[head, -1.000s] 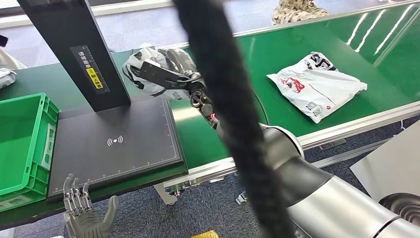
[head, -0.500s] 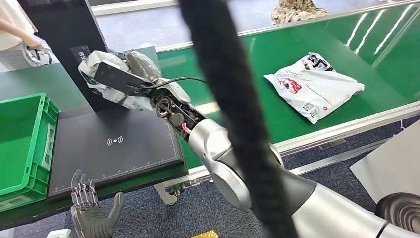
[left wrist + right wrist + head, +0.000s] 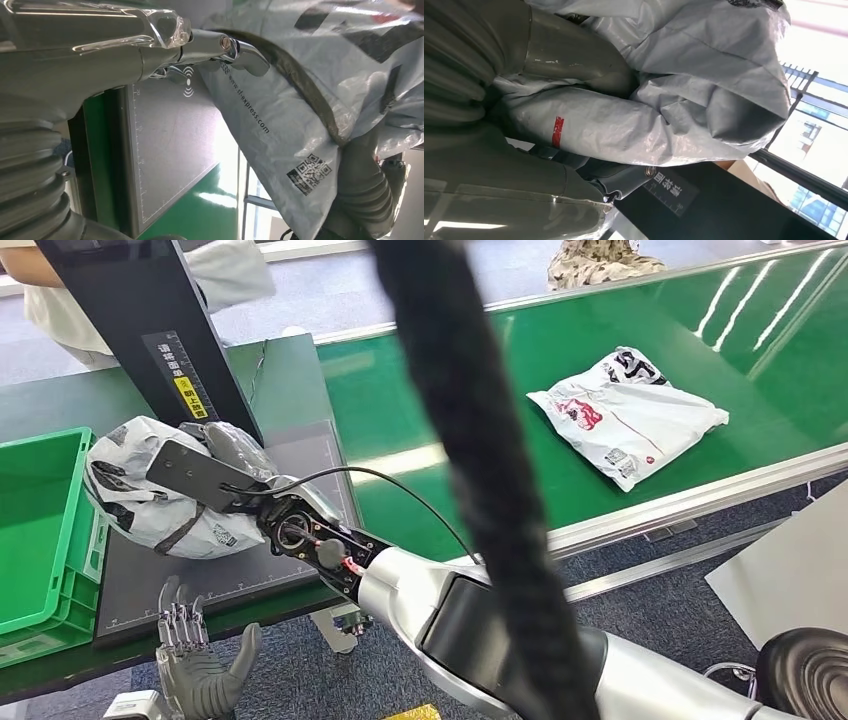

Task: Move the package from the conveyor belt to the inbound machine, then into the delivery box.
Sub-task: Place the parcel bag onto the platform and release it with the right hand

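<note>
Right hand wrapped around a crumpled grey package, fingers closed into the plastic; thumb pressed into a fold of the bag in the right wrist view. Package held over the left part of the black scanning pad of the inbound machine, bulging toward the green crate; whether touching the pad or just above it, impossible to tell. Printed web address and a square code on the bag's skin in the left wrist view, with the pad's wireless symbol just beside the bag's edge.

Left hand below the table's near edge, palm facing away, fingers apart and upright, holding nothing.

Behind the package, the machine's black slanted post with a yellow label, rising from the pad's far side. A thick black cable hanging across the middle of the head view, covering part of the belt.

To the left of the pad, touching its edge, the green delivery box, interior bare green plastic as far as visible.

To the right, the green conveyor belt, with a second white package lying flat on it, well apart from the hand. A person in a pale top standing beyond the table at the far left.
</note>
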Controlling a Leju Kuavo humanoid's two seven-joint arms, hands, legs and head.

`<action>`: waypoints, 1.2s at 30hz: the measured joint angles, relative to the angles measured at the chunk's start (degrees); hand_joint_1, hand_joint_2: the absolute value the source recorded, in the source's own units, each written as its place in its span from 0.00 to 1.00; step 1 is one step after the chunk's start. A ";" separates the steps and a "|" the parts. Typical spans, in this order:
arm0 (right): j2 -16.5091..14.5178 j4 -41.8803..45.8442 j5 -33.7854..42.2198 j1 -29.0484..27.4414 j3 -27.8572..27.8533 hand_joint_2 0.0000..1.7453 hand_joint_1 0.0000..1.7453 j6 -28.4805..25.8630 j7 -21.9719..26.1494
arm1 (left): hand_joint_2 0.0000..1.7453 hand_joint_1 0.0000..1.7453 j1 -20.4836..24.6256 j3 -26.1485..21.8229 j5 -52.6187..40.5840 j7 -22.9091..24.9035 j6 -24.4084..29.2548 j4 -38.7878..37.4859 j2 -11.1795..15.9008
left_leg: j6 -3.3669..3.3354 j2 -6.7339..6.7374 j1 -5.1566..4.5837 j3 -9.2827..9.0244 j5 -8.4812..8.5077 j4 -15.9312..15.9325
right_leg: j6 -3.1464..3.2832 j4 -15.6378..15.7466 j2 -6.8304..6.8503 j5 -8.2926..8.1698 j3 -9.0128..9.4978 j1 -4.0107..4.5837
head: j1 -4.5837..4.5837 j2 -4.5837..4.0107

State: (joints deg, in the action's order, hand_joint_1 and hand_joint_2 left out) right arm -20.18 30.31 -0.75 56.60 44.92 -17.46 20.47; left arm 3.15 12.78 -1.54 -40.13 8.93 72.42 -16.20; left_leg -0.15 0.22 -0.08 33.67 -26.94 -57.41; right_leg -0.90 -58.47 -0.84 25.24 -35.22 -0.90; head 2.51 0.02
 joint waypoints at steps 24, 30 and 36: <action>2.87 -6.67 1.58 -1.71 5.52 1.00 0.25 -8.24 5.51 | 1.00 0.00 2.47 1.43 0.33 0.00 -1.56 -4.29 0.00 | 0.00 0.00 -0.01 -0.01 0.00 -0.01 | -0.01 0.01 0.00 -0.01 -0.01 0.00 | 0.00 0.00; 3.44 -7.74 -2.27 -2.34 5.00 1.00 0.00 -8.72 2.75 | 1.00 0.00 2.59 1.43 0.09 0.00 -1.61 -4.49 0.00 | 0.00 0.00 0.00 -0.03 0.00 0.00 | 0.00 0.01 -0.01 -0.01 -0.01 0.02 | 0.00 0.00; 3.43 -8.23 -4.24 -2.78 4.59 1.00 0.00 -8.17 1.48 | 1.00 0.00 2.58 1.43 -0.15 0.00 -1.09 -4.55 0.00 | 0.00 0.00 0.01 -0.02 0.00 0.00 | 0.00 0.00 -0.01 -0.01 -0.01 0.02 | 0.00 0.00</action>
State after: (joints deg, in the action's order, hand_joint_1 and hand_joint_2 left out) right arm -16.75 22.08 -5.00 53.82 49.52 -25.63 21.95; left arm 5.73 14.21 -1.68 -40.13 7.84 67.87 -16.20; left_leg -0.15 0.22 -0.07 33.65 -26.94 -57.41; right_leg -0.91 -58.47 -0.85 25.23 -35.23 -0.88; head 2.51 0.02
